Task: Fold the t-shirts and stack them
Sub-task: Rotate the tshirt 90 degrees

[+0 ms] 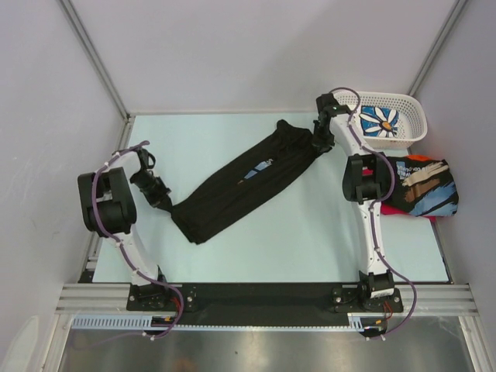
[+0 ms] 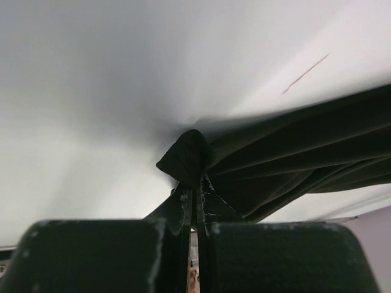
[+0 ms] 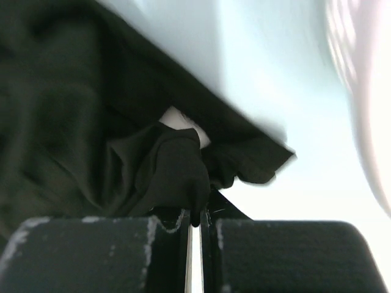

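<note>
A black t-shirt [image 1: 242,182] is stretched in a long band slanting across the table, from near left to far right. My left gripper [image 1: 160,200] is shut on its near-left end, where the cloth bunches at the fingertips [image 2: 194,183]. My right gripper [image 1: 320,142] is shut on the far-right end; black cloth [image 3: 174,171] is pinched between its jaws. A folded black t-shirt with brush-stroke print [image 1: 422,186] lies on the right over a red one [image 1: 434,218]. A blue t-shirt with a white daisy [image 1: 380,121] sits in the basket.
The white lattice basket [image 1: 415,116] stands at the far right corner. Grey walls close in the table on the left, back and right. A black rail [image 1: 256,298] runs along the near edge between the arm bases.
</note>
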Controlling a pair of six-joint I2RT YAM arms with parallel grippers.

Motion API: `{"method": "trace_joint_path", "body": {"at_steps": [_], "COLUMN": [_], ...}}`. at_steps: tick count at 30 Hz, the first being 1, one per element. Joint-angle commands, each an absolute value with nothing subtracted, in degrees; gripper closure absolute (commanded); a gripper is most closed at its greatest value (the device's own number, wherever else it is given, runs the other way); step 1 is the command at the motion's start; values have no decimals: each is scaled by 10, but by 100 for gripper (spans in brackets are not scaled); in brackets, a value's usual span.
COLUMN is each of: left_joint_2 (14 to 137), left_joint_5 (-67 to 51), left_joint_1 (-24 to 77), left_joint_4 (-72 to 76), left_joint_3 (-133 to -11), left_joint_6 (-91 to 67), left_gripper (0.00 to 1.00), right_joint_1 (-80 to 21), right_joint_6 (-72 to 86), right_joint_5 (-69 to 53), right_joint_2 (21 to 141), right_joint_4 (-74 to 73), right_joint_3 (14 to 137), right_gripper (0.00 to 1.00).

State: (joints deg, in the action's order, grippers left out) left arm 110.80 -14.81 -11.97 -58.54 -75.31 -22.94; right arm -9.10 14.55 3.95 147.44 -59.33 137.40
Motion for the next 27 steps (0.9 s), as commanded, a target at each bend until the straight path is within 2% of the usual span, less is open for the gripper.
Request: {"method": "trace_joint_path", "body": {"at_steps": [1,6,10,11,13,15,16,17,19,22,25,27], "left_joint_2": [1063,1067,1085,1085,1079,1071,1057,1049,1018,972,947,929], "left_joint_5": [-172,-198,-208,-211,-200,-182,-175,-152,-136,-148,-196,-224], "left_joint_1": [-94,-23,-5,-5,11,11,10,10,9,7,7,7], "left_joint_4": [-591,-599,-612,-611,-613,-620,-627,-634,-635,-615,-565,-501], "left_joint_3": [-703,-680,-700,-700,-705,-726,-736,-757,-769,-776,-777,-773], "left_joint_6": [-226,-224,-219,-220,-221,-215,-213,-208,-207,-207,-200,-202], "left_gripper": [100,100,100,100,100,76,68,50,33,9,3,0], "right_joint_1": [-106,-112,-127,-128,-134,-134,-134,-134,-134,-132,-121,-106], "right_joint_6": [124,150,162,162,164,163,163,164,163,158,168,177], "right_joint_5": [47,21,5,6,6,-19,-18,-10,-1,35,26,-25], "right_joint_2": [1549,1576,1577,1576,1564,1542,1514,1495,1434,1336,1242,1201], "right_joint_4": [-418,-367,-335,-337,-347,-361,-373,-381,-405,-425,-452,-467], "right_joint_3": [1439,1475,1483,1482,1475,1438,1423,1404,1350,1270,1204,1166], "right_gripper": [100,94,88,81,75,68,67,64,62,54,52,51]}}
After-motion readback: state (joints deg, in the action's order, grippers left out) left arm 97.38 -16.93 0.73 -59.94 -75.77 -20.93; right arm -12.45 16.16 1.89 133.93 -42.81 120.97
